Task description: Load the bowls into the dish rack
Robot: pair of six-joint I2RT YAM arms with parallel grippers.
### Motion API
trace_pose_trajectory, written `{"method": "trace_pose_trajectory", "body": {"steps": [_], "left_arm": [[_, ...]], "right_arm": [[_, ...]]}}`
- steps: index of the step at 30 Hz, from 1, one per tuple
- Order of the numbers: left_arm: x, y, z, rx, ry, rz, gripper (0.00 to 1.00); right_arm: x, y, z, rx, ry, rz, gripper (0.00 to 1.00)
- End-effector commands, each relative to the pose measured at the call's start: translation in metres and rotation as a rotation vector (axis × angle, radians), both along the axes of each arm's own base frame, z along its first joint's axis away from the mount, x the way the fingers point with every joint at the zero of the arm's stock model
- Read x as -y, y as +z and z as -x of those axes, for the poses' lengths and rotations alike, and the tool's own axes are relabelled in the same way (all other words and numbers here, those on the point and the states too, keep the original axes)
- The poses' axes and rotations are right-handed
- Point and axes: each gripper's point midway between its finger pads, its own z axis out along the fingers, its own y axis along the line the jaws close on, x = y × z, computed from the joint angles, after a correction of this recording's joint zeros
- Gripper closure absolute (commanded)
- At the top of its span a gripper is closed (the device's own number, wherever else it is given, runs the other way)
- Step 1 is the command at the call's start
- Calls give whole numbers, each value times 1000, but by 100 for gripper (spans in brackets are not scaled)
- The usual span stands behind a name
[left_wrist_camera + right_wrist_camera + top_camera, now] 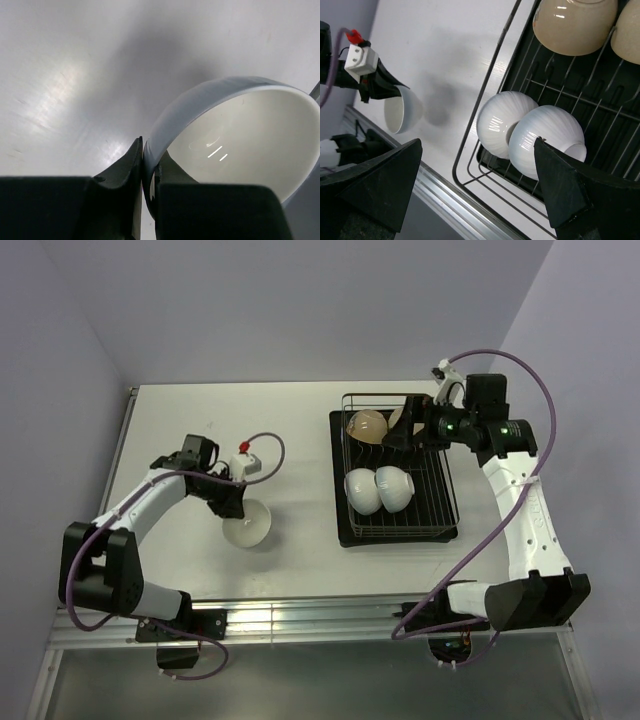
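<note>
a white table [200, 420] stands between pale lavender walls. the dish rack [400, 525] sits on the table's right half, with its long axis running from the near edge toward the far edge.

well to the left of the rack, the left gripper [232, 502] is clamped on the rim of a white bowl [248, 528]. in the left wrist view one finger [127, 167] presses the outer wall and the other sits inside the rim. this bowl is tipped, with its mouth turned upward. i cannot tell whether it touches the table.

in the near half of the rack a ribbed white bowl [361, 490] leans against its twin [394, 488], touching, both with their rounded outsides up. at the far end of the rack lies a tan bowl [367, 425], with a second tan bowl [627, 35] just beside it.

the right gripper [402, 432] hovers over the rack's far end, its fingers spread wide apart.
</note>
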Motion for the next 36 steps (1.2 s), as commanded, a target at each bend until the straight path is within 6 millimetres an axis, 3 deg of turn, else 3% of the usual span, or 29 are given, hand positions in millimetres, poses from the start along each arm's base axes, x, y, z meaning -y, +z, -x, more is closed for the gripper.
{"method": "trace_pose_trajectory", "body": {"steps": [1, 6, 7, 11, 15, 17, 26, 36], "left_arm": [[36, 82, -37, 155, 71, 230, 100], [54, 144, -64, 217, 191, 337, 100], [60, 164, -73, 267, 199, 355, 100], [86, 207, -93, 353, 268, 396, 100], [139, 235, -87, 348, 233, 469, 100], [156, 247, -92, 358, 231, 509, 100], [202, 269, -91, 312, 237, 606, 100], [220, 268, -81, 282, 204, 630, 100]], "right_arm": [[1, 34, -1, 75, 41, -113, 0], [-1, 50, 4, 77, 92, -184, 0], [-2, 52, 4, 82, 97, -193, 0], [-9, 60, 12, 101, 136, -244, 0], [-15, 67, 20, 113, 166, -283, 0], [-17, 70, 24, 113, 175, -305, 0], [-28, 49, 35, 47, 174, -344, 0], [-49, 43, 39, 13, 203, -345, 0]]}}
